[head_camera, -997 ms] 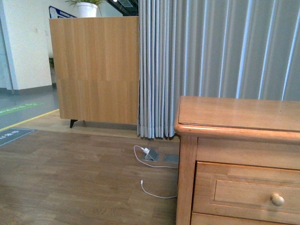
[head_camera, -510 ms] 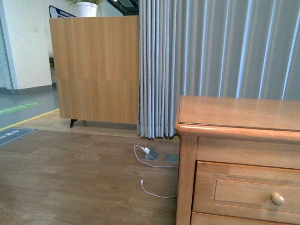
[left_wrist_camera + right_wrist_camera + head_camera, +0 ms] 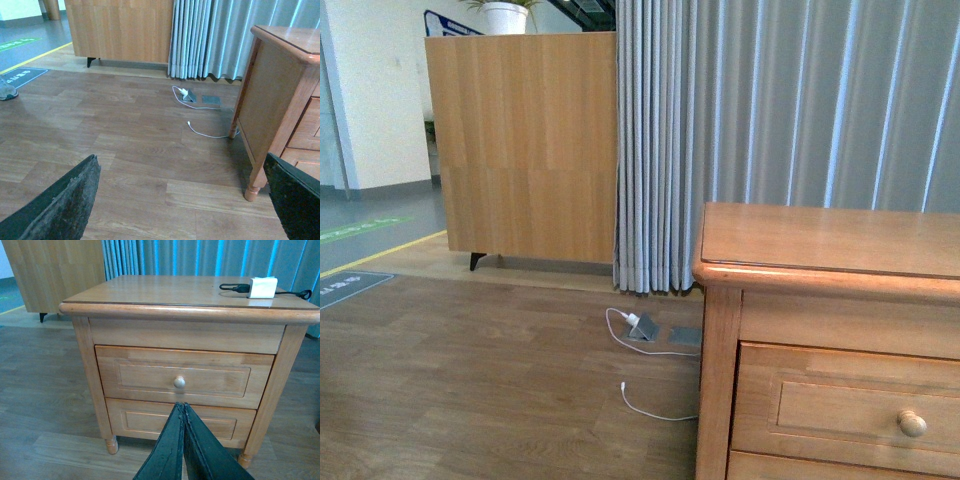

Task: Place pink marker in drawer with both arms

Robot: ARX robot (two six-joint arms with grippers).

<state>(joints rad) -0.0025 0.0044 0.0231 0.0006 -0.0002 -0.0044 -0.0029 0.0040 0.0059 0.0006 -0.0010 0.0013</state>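
You are facing a room with a wood-plank floor point(image 3: 470, 380), a grey pleated curtain point(image 3: 770, 120) and a tall wooden partition point(image 3: 520, 150) off to the left. A white cable point(image 3: 645, 400) trails across the floor near a small grey floor box point(image 3: 642, 330). The light-brown nightstand point(image 3: 190, 295) stands at the right of the front view.

Its upper drawer point(image 3: 182, 375) is fully closed, the round knob point(image 3: 179, 382) centred on the recessed panel, and the lower drawer point(image 3: 175, 422) sits closed beneath it. On the nightstand top, toward the back, lies a white charger block point(image 3: 263, 287) with a black cable point(image 3: 235, 288).

Your right gripper point(image 3: 183, 412) hangs in front of the lower drawer with its two black fingers pressed together — nothing between them, touching nothing. Your left gripper point(image 3: 182, 200) is spread wide over bare floor beside the nightstand, fingers point(image 3: 65, 205) at opposite edges of its view — empty.

You cannot see the pink marker in any view.
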